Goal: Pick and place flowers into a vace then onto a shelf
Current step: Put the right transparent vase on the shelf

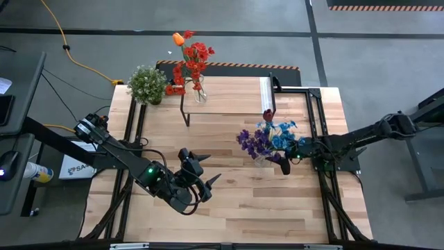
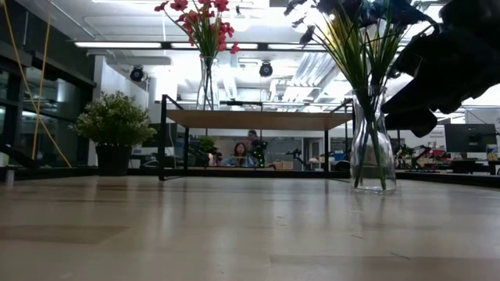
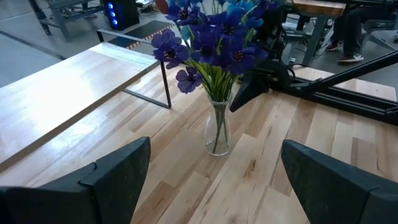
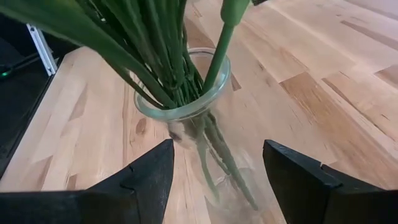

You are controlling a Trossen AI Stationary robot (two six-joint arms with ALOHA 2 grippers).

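Right gripper (image 1: 286, 164) sits at the glass vase (image 2: 373, 144) of purple and blue flowers (image 1: 267, 139), right of the table's (image 1: 277, 208) middle, in front of the shelf (image 1: 229, 97). Fingers spread, one each side of the vase neck; contact not discernible. Vase base is cropped in the right wrist view; stems (image 4: 180, 62) fill the mouth.

Left gripper (image 1: 201, 177) hovers mid-table toward the front edge, jaws released, empty.

Second vase (image 1: 199, 92) with red flowers and an orange tulip (image 1: 179, 39) stands on the shelf's left end. Potted plant (image 1: 147, 84) at the table's back left corner.
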